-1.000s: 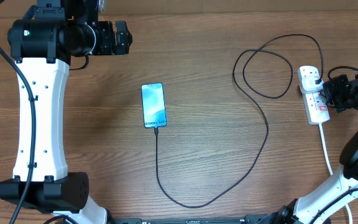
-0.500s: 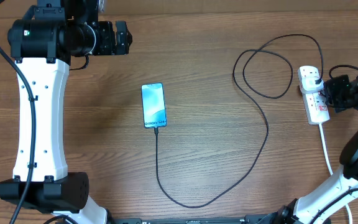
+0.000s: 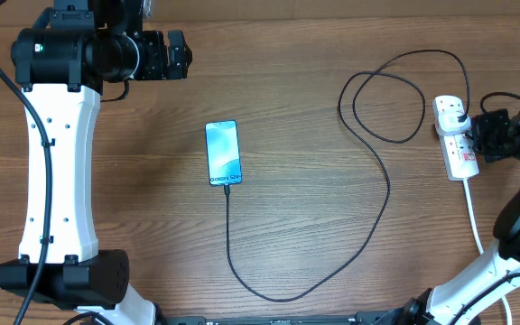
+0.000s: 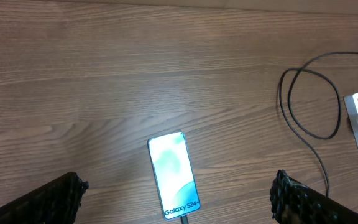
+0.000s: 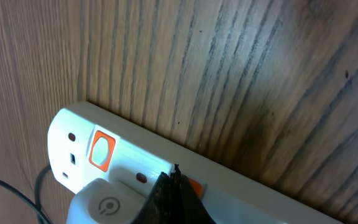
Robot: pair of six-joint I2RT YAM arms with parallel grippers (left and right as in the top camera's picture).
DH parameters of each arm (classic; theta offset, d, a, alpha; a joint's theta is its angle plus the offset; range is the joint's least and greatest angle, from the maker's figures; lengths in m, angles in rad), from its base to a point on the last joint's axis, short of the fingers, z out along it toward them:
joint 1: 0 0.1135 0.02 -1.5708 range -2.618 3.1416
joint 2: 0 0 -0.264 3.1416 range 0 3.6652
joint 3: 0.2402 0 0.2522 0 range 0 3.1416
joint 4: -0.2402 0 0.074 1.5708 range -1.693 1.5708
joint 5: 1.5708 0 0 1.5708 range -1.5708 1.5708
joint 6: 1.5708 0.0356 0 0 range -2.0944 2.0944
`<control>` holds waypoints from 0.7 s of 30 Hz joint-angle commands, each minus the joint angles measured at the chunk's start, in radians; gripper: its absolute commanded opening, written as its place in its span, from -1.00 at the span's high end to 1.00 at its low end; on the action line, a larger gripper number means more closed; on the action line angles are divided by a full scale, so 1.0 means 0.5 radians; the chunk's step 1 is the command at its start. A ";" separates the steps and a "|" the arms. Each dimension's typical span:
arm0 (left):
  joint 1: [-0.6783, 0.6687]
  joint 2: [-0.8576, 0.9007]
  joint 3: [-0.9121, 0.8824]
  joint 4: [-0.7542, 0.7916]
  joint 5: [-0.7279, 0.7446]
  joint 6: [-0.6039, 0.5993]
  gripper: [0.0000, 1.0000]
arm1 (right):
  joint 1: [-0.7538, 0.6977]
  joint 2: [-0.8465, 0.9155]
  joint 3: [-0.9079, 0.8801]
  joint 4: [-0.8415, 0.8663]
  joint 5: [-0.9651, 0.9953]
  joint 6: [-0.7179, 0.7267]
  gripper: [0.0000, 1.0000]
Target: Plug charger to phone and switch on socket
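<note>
The phone (image 3: 224, 153) lies face up mid-table with its light-blue screen lit; in the left wrist view the phone (image 4: 174, 174) shows "Galaxy" text at its near end. The charger (image 3: 388, 185), a thin black cable, is plugged into the phone's near end, loops across the table and ends at the socket (image 3: 456, 140). My left gripper (image 3: 181, 56) hovers open, well above the phone, its fingers (image 4: 48, 200) far apart. My right gripper (image 5: 176, 171) is shut, its tips on the socket (image 5: 135, 158) at the edge of an orange-red switch (image 5: 196, 185).
A second orange-red switch (image 5: 101, 149) sits near the strip's end. A white plug body with a power symbol (image 5: 104, 204) fills the outlet beside my right fingertips. The strip's thick white cord (image 3: 473, 217) runs toward the front edge. The cable forms a loop (image 3: 386, 104) left of the strip.
</note>
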 commanded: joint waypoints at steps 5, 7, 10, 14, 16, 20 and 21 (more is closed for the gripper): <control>0.009 -0.018 0.015 0.002 0.016 0.031 -0.99 | 0.095 0.067 -0.078 -0.047 -0.070 -0.282 0.93; 0.009 -0.018 0.015 0.002 0.015 0.031 -0.99 | 0.086 0.066 -0.077 -0.044 -0.070 -0.489 0.93; 0.010 -0.018 0.015 0.002 0.015 0.031 -0.99 | 0.057 0.066 -0.076 -0.062 -0.072 -0.698 0.93; 0.009 -0.018 0.015 0.002 0.016 0.031 -0.99 | 0.037 0.066 -0.076 -0.081 -0.072 -0.834 0.93; 0.009 -0.018 0.015 0.002 0.015 0.031 -0.99 | 0.035 0.066 -0.076 -0.086 -0.072 -0.906 0.93; 0.009 -0.018 0.015 0.002 0.016 0.031 -0.99 | 0.035 0.066 -0.076 -0.090 -0.071 -1.030 0.92; 0.009 -0.018 0.015 0.002 0.016 0.031 -0.99 | 0.034 0.066 -0.076 -0.090 -0.069 -1.042 0.93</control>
